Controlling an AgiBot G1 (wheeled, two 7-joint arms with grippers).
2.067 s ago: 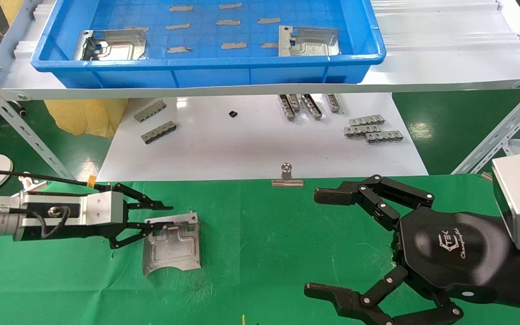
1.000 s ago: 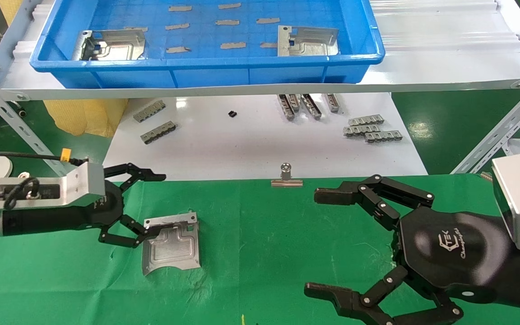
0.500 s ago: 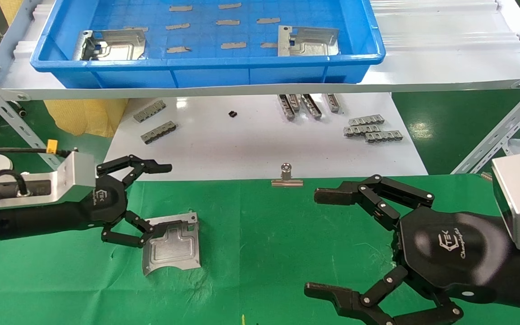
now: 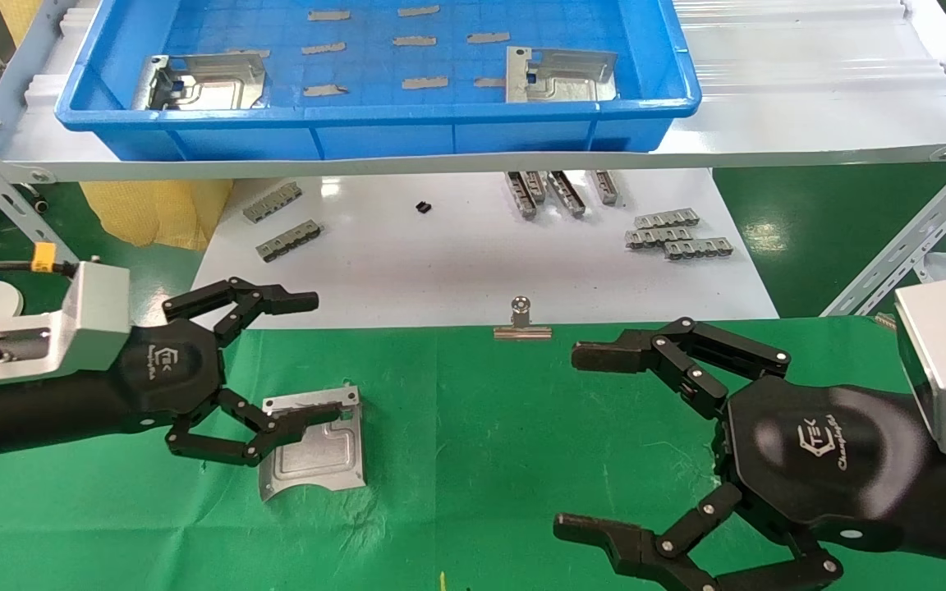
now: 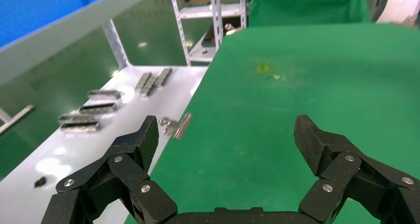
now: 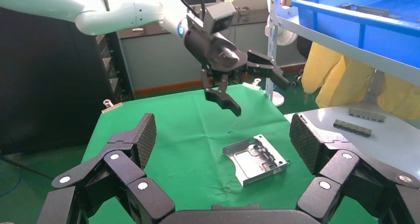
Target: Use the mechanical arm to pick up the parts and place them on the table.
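Parts: one (image 4: pixel 313 449) delivered to the green tabletop (image 4: pixel 473 427), two left in the blue bin (image 4: pixel 374 131).
Head view: my left claw (image 4: pixel 296 361), splayed and empty, hangs over the lower-left plate; bin plates (image 4: pixel 204 80) and (image 4: pixel 559 74) sit upper frame; right claw (image 4: pixel 588 439) released, lower right. Right wrist view: plate (image 6: pixel 255 159) lies free, centre.

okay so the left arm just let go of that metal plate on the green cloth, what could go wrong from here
1. In the head view the left tool, open, has its lower finger overlapping the part on the table. The right wrist view shows it lifted clear, but a low sweep could still nudge the plate.
2. Two more parts lie in the blue bin on the shelf; reaching up risks clipping its rim.
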